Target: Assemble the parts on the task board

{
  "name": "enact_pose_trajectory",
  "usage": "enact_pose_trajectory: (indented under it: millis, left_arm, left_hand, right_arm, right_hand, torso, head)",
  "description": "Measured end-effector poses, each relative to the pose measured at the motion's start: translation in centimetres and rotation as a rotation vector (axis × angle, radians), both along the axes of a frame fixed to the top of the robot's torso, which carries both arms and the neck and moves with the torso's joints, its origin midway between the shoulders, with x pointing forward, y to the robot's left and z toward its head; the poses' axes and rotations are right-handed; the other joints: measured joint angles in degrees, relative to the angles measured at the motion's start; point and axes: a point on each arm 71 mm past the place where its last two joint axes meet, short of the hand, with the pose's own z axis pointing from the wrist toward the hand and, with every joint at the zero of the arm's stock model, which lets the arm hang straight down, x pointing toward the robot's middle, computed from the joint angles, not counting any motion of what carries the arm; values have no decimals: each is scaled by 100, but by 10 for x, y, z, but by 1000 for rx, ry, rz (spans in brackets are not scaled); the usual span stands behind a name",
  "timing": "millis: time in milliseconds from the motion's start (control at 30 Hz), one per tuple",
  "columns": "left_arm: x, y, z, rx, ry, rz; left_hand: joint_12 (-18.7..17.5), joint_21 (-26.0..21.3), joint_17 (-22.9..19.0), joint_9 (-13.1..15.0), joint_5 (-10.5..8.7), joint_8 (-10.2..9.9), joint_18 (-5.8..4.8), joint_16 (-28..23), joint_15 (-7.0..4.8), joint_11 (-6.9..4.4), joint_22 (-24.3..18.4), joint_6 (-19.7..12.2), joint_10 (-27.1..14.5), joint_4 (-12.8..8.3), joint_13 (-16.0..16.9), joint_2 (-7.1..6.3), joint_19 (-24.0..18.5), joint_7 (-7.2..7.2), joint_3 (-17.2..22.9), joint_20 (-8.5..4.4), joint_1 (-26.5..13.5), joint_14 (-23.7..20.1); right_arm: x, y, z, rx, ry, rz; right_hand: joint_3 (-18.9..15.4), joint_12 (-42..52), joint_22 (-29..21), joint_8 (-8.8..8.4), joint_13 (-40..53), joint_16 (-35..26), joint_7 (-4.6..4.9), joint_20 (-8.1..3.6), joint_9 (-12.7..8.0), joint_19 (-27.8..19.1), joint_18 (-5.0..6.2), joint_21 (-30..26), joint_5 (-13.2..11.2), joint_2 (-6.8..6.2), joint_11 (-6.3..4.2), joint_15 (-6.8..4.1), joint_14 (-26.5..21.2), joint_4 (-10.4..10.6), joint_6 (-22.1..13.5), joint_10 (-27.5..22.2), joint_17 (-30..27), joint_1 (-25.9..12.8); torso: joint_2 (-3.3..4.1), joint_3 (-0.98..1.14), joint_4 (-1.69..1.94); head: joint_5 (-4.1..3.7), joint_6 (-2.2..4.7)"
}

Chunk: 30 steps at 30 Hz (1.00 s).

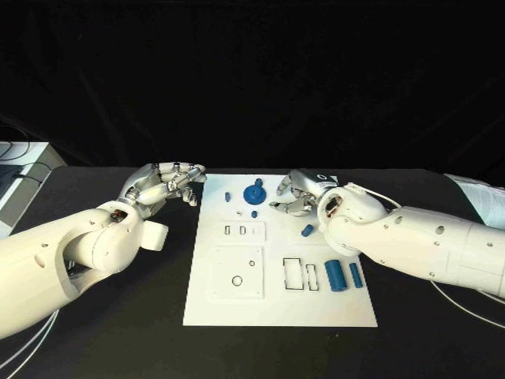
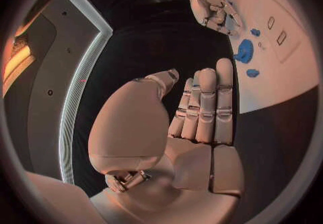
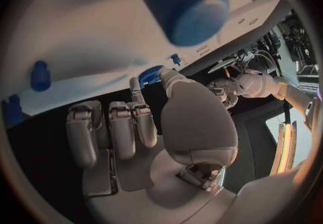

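Note:
The white task board [image 1: 281,268] lies in the middle of the table. A blue gear [image 1: 254,193] stands near its far edge, with small blue pieces [image 1: 229,197] beside it. A short blue peg [image 1: 307,230] lies under my right wrist and looms large in the right wrist view [image 3: 182,3]. Two blue cylinders [image 1: 334,275] lie side by side at the board's right. My right hand [image 1: 301,192] hovers just right of the gear, fingers [image 3: 121,127] curled, holding nothing. My left hand [image 1: 165,183] hangs off the board's left edge, fingers curled in, nothing in it.
Outlined slots and a raised square plate [image 1: 237,271] with holes cover the board's near half. A white box [image 1: 8,185] stands at the table's far left. Black tabletop [image 1: 116,332] surrounds the board. Cables trail beside both arms.

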Motion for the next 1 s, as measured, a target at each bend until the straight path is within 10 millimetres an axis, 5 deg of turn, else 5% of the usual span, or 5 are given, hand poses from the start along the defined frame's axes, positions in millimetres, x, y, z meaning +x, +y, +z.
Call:
enact_pose_trajectory:
  millis: [233, 433, 533, 733, 1000]
  left_arm:
    - [2, 5, -3, 4, 4, 13]
    - [2, 6, -11, 2, 14, 10]
    - [1, 6, -14, -1, 17, 5]
    - [1, 8, -21, -3, 27, 2]
    - [1, 8, -26, -6, 33, -1]
  left_hand:
    - [20, 25, -14, 9, -3, 0, 0, 0, 28, -21, 12, 6, -21, 0, 19, 0, -48, -6, 0, 6, 0, -32]
    - [168, 12, -109, 59, -22, 54, 1, -107, -12, -95, -5, 73, 54, -16, 77, 0, -209, -72, -16, -18, 0, -216]
    - [196, -5, -137, 64, -22, 76, 1, -155, -22, -95, -22, 73, 54, -16, 90, 0, -247, -72, -16, -20, 0, -247]
    - [196, -27, -147, 65, -22, 76, 1, -155, -14, -94, -24, 73, 54, -16, 92, 0, -247, -72, -16, -20, 0, -258]
    - [196, -27, -158, 64, -22, 76, 1, -184, -23, -94, -31, 73, 53, -32, 92, 0, -247, -72, -1, -20, 0, -268]
  right_arm:
    - [-4, -49, 31, 136, -93, -17]
    - [-1, -102, 43, 243, -99, -44]
    - [1, -122, 44, 276, -92, -57]
    - [3, -143, 43, 316, -68, -70]
    - [10, -164, 28, 272, -18, -95]
  right_hand:
    - [251, 0, 0, -55, -1, 0, 53, 0, -35, 0, 0, -7, -80, -93, 0, 0, 0, -237, -54, 0, 0, 696]
    - [419, 0, -1, -76, -1, 0, 53, 0, -66, 0, 0, -67, -269, -267, 0, 0, 0, -601, -55, 0, 0, 1215]
    - [431, 0, 1, -77, -1, 0, 53, 0, -72, 0, 0, -67, -270, -296, 0, 0, 0, -624, -55, 0, 0, 1243]
    - [455, 0, 4, -77, -2, 0, 73, 0, -78, 0, 0, -67, -270, -265, 0, 0, 0, -648, -75, 0, 0, 1273]
    - [433, 0, 4, -155, -2, 0, 89, 0, -119, 0, 0, -67, -321, -370, 0, 0, 0, -764, -179, 0, 0, 1378]
  torso:
    - [-57, 30, -42]
    - [-123, 74, -91]
    - [-144, 103, -118]
    - [-168, 169, -148]
    - [-177, 224, -148]
  head:
    - [7, 41]
    - [7, 62]
    - [-1, 70]
    - [-18, 81]
    - [-40, 47]
